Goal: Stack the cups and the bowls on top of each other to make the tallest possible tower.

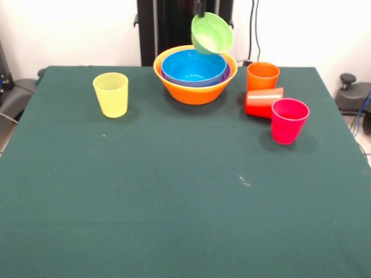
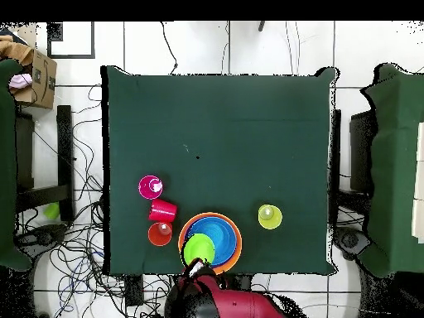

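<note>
My gripper comes down at the top edge and is shut on the rim of the small light green bowl, holding it tilted in the air just above the nested bowls. That nest is the large yellow-orange bowl with the purple bowl's rim and a blue bowl inside. The orange-red bowl and second blue bowl do not show. The yellow cup stands apart. The orange cup and magenta cup stand upright with the red cup lying on its side between them. In the overhead view the green bowl covers part of the nest.
The green table cloth reaches to all edges. The black pedestal stands right behind the bowls. In the overhead view a cardboard box sits off the table, and cables lie on the floor around it.
</note>
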### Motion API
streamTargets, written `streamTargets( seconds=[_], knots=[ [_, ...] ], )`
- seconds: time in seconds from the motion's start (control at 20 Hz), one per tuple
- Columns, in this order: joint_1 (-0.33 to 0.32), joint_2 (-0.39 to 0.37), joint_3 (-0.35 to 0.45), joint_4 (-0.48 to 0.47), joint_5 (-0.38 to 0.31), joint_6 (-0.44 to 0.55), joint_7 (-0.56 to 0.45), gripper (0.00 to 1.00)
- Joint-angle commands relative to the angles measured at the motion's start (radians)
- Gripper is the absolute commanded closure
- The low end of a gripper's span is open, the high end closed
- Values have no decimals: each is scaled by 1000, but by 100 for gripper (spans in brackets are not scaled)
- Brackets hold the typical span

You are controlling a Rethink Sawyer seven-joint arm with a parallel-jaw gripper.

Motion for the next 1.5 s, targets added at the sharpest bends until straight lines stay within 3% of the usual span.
streamTargets(
  seconds=[0.05, 0.35, 0.55, 0.6, 1.25, 1.5],
  knots=[
    [-38, 85, -2, -27, -79, -64, 24, 100],
    [-71, 98, 1, -50, -106, -62, 13, 100],
    [-58, 97, -13, -63, -116, -61, 29, 100],
    [-57, 96, -12, -65, -115, -56, 31, 0],
    [-42, 99, -16, -63, -101, -67, 37, 0],
    [-102, 65, 41, -59, -92, -26, -9, 0]
  ],
)
